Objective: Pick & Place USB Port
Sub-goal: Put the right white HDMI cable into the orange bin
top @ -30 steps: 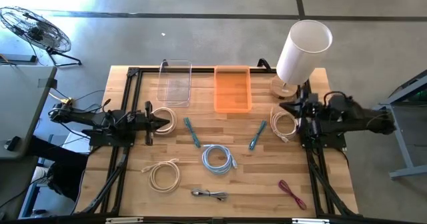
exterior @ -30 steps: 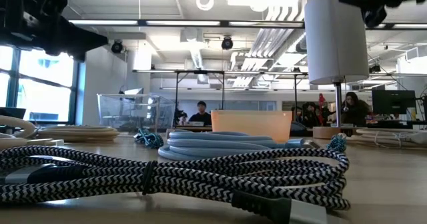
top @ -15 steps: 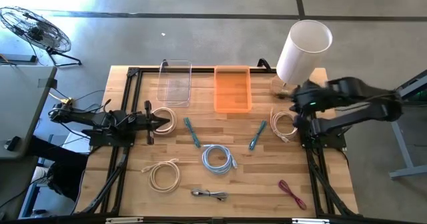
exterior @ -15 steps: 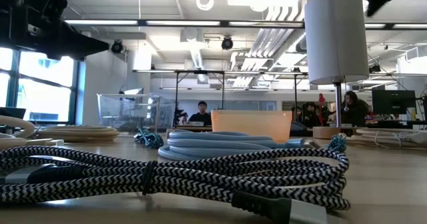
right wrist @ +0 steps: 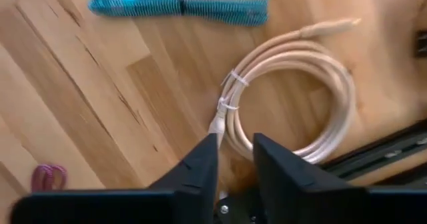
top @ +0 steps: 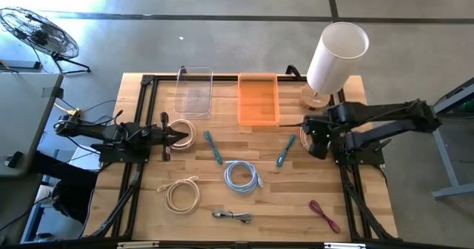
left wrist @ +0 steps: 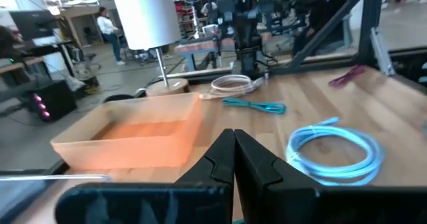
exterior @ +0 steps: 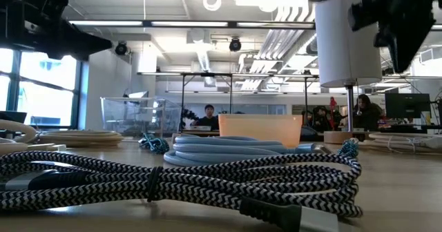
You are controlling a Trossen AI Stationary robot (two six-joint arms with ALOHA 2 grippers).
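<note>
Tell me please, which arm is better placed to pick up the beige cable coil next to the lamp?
The right arm, probably. The right gripper hangs open directly above the beige cable coil, fingers pointing down at it. The left gripper is shut and waits across the table, near another coil.

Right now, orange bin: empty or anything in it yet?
Empty. The orange bin shows only its bare floor in the high view, and the left wrist view shows nothing inside either; every cable lies on the table.
</note>
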